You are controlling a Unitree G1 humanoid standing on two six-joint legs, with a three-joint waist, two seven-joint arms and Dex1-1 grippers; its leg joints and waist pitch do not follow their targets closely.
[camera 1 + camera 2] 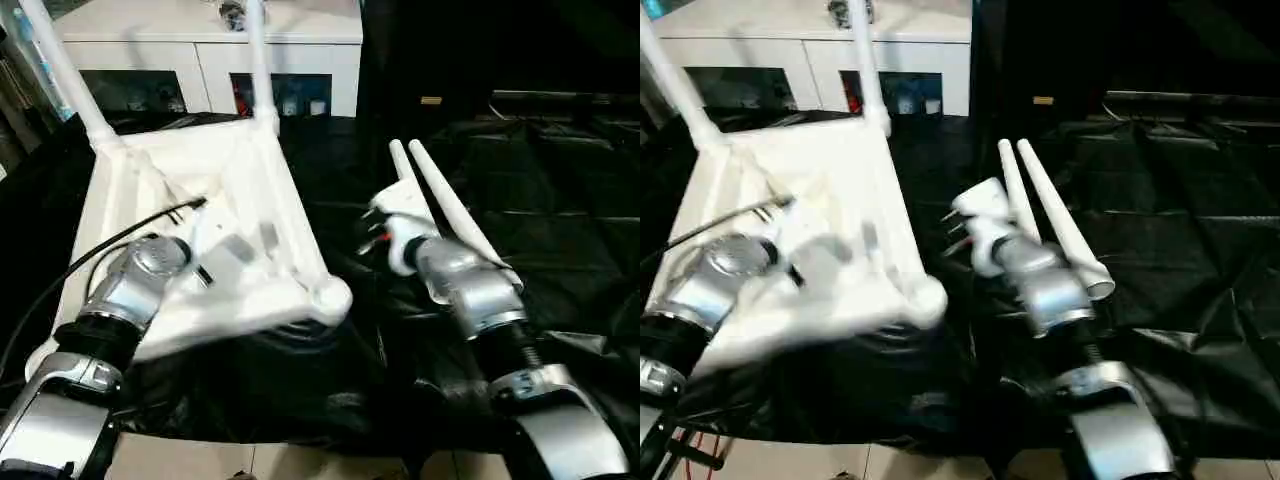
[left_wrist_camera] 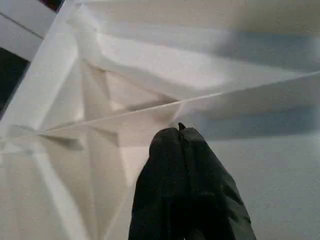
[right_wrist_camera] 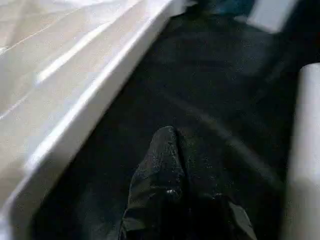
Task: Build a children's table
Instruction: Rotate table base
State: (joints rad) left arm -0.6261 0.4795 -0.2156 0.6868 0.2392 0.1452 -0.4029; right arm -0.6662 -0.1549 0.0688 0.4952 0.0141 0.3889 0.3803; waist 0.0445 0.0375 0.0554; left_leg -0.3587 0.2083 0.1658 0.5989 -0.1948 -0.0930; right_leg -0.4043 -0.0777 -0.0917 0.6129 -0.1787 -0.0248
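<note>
R gripper [image 3: 175, 150] pinched shut, empty, tips over the black drape [image 1: 560, 200] in the gap between the table top's rim and the loose legs. L gripper [image 2: 181, 145] also shut, empty, tips close over the ribbed underside of the table top [image 1: 250, 190]; contact can't be confirmed. Key relation, head view: two loose legs [image 1: 440, 200] lie side by side at frame centre-right, just beside the R wrist on its right, long axes running from lower right up toward upper centre, narrow ends far, wide ends near, roughly parallel to the R forearm. R arm is clearly the nearer one. Top sits upside down, centre-left, tilted; two legs already socketed at the far corners [image 1: 255, 60], rising out of the upper frame. Near corner socket [image 1: 330, 295] is empty, sits left of the R gripper. Judgement: next is R opening and shifting right onto a leg, L steadying the top. R forearm reaches fwd low, L forearm angled in over the top.
</note>
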